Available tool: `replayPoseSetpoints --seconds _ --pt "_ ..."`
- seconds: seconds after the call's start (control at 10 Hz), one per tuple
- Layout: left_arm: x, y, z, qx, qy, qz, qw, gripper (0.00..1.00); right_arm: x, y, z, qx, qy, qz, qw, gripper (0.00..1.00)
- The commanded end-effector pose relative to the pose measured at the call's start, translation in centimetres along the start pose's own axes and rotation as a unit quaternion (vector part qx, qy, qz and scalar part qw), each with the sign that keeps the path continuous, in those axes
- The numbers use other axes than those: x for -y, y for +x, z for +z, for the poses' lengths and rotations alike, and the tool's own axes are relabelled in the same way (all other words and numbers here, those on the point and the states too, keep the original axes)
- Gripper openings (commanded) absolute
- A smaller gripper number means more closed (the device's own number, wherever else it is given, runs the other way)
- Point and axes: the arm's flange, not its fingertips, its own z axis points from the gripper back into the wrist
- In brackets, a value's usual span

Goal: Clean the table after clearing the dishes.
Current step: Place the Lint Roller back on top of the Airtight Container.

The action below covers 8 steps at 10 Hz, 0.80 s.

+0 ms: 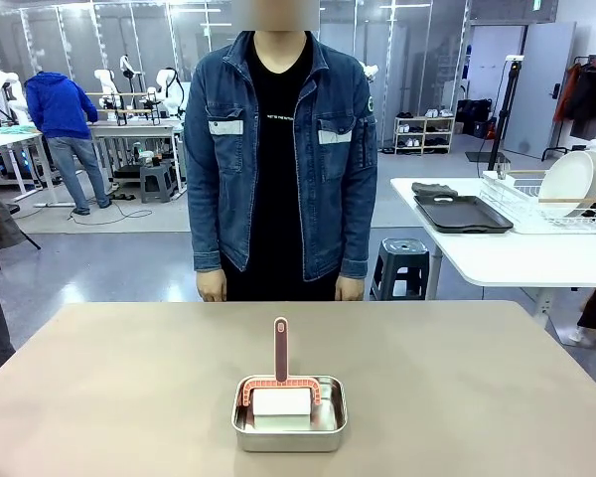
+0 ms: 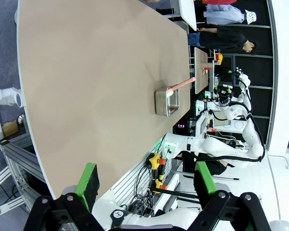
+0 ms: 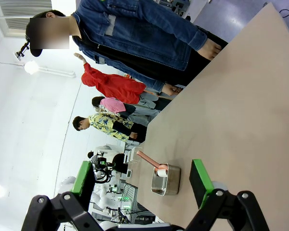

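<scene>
The beige table (image 1: 457, 378) is bare except for a small steel pan (image 1: 288, 439) near its front middle. A scrubber with a pink handle (image 1: 280, 348) and a white sponge head stands in the pan. The dishes, white plates (image 1: 571, 181), stand in a wire rack on the white side table at the right. My left gripper (image 2: 145, 182) hangs open off the table's edge (image 2: 96, 72), far from the pan (image 2: 166, 102). My right gripper (image 3: 140, 182) is open too, with the pan (image 3: 166, 180) small and distant between its fingers.
A person in a denim jacket (image 1: 278, 149) stands at the far edge, hands hanging down. A dark tray (image 1: 464, 213) lies on the white side table (image 1: 497, 258), with a stool (image 1: 404, 263) in front of it.
</scene>
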Motion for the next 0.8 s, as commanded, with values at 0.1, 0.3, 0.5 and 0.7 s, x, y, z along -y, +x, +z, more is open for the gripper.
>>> replayPoseSetpoints --seconds 0.1,0.3,0.5,0.7 --pt "0.28 -0.61 -0.25 0.003 0.011 0.007 1.0 1.0 -0.26 0.08 -0.11 0.002 0.005 0.002 1.0 1.0" --pt "0.28 -0.61 -0.25 0.003 0.011 0.007 1.0 1.0 -0.26 0.08 -0.11 0.002 0.005 0.002 1.0 1.0" --pt "0.28 -0.61 -0.25 0.003 0.011 0.007 1.0 1.0 -0.26 0.08 -0.11 0.002 0.005 0.002 1.0 1.0" --pt "0.28 -0.61 -0.25 0.003 0.011 0.007 1.0 1.0 -0.26 0.08 -0.11 0.002 0.005 0.002 1.0 1.0"
